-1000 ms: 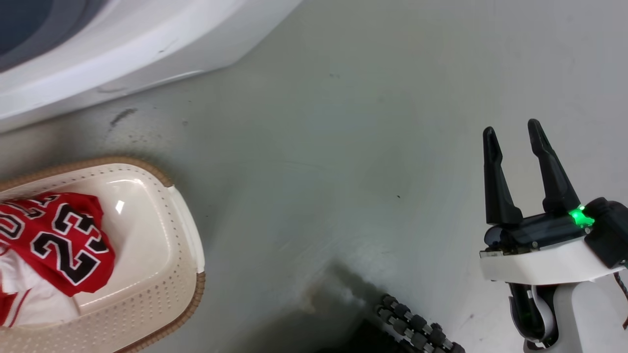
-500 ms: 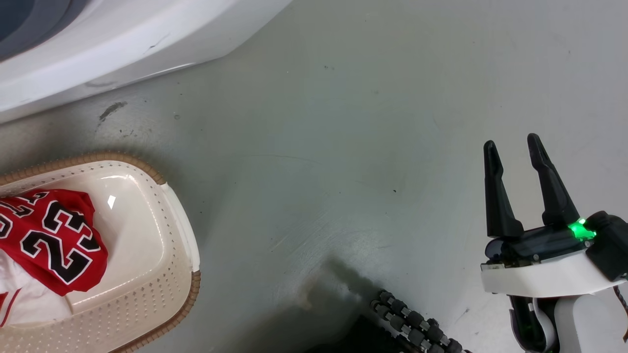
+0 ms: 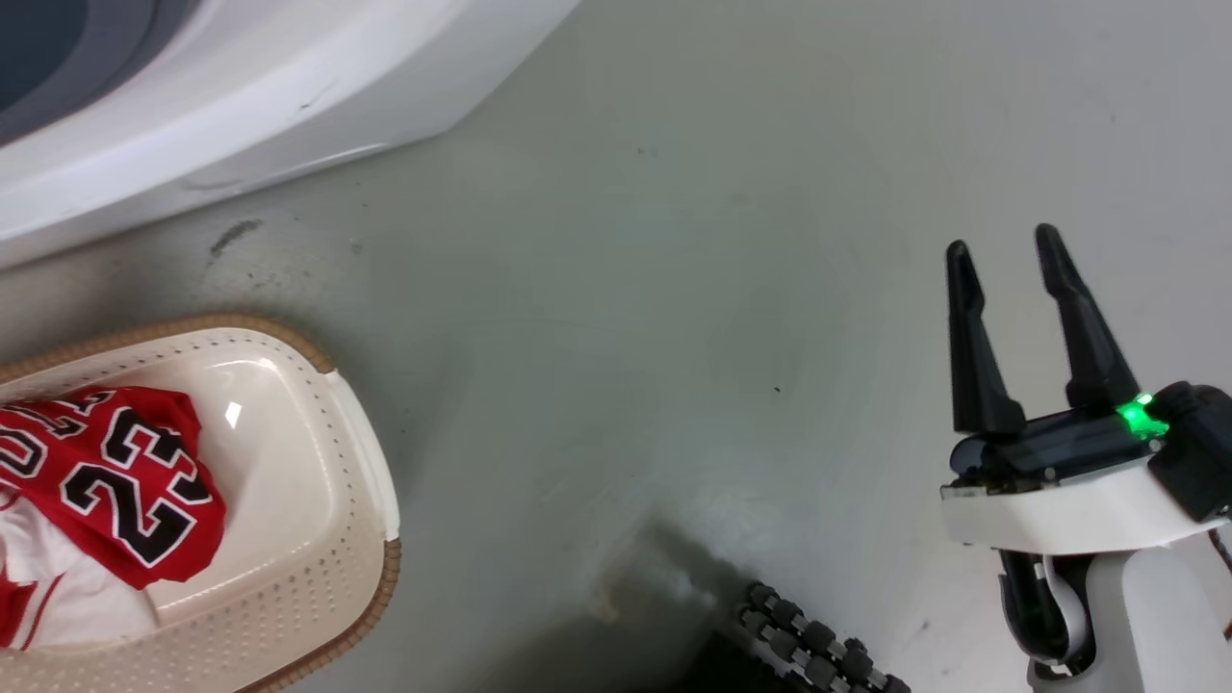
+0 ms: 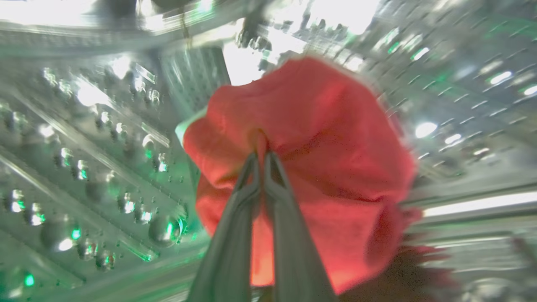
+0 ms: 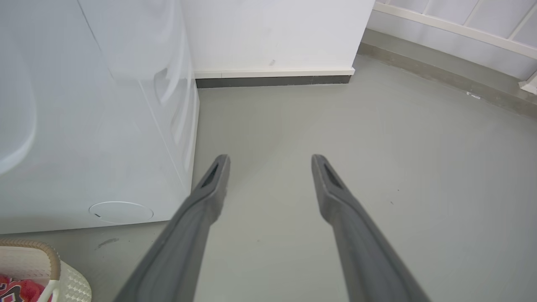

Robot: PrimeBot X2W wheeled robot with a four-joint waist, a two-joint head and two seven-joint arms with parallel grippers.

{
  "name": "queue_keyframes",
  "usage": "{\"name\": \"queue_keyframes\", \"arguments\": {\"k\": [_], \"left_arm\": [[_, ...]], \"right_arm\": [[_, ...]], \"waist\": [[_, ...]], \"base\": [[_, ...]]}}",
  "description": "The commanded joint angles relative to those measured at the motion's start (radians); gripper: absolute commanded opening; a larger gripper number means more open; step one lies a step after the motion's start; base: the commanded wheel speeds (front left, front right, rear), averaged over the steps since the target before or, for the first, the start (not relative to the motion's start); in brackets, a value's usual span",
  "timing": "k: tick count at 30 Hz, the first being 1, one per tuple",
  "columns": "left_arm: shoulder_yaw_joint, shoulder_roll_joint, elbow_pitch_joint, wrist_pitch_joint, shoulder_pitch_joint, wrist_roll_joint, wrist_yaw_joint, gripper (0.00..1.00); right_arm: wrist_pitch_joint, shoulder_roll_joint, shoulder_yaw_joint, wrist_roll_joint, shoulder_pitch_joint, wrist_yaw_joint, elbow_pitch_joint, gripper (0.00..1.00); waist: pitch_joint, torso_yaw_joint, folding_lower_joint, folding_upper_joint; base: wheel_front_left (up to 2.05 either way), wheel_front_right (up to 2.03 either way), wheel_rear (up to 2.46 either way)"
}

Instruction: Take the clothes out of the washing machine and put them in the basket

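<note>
The washing machine [image 3: 241, 87] has a smooth, glossy white shell. Its drum [image 4: 84, 147] is bright polished steel, perforated and studded with raised bumps that catch the light. The plain red cloth [image 4: 327, 126] looks soft, matt and slightly fuzzy. The jersey [image 3: 115, 481] is a thin, smooth red fabric. The basket [image 3: 318, 539] is glossy cream plastic, perforated, with a brown woven-look rim. The floor [image 3: 674, 289] is smooth grey with a dull sheen and a few scuffs. The right gripper [image 3: 1001, 241] has matt black fingers.
</note>
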Motion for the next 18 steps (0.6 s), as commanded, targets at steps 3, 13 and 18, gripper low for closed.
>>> {"name": "queue_keyframes", "arguments": {"k": [3,13,18], "left_arm": [[-0.017,-0.008,-0.037,-0.102,0.056,-0.038,-0.001,0.00],[-0.083,-0.037,-0.092,-0.407,0.259,-0.124,-0.002,0.00],[-0.085,-0.079,-0.095,-0.593,0.387,-0.136,0.004,0.00]], "right_arm": [[-0.002,0.001,-0.030,-0.034,-0.025,-0.001,0.009,1.00],[-0.002,0.001,-0.094,-0.125,-0.021,-0.001,0.027,1.00],[-0.002,0.000,-0.114,-0.167,-0.001,-0.001,0.039,1.00]], "waist": [[-0.059,0.043,-0.0001,0.0000],[-0.228,0.172,-0.0001,0.0000],[-0.317,0.242,-0.0001,0.0000]], "base": [[0.00,0.00,0.00],[0.00,0.00,0.00],[0.00,0.00,0.00]]}}
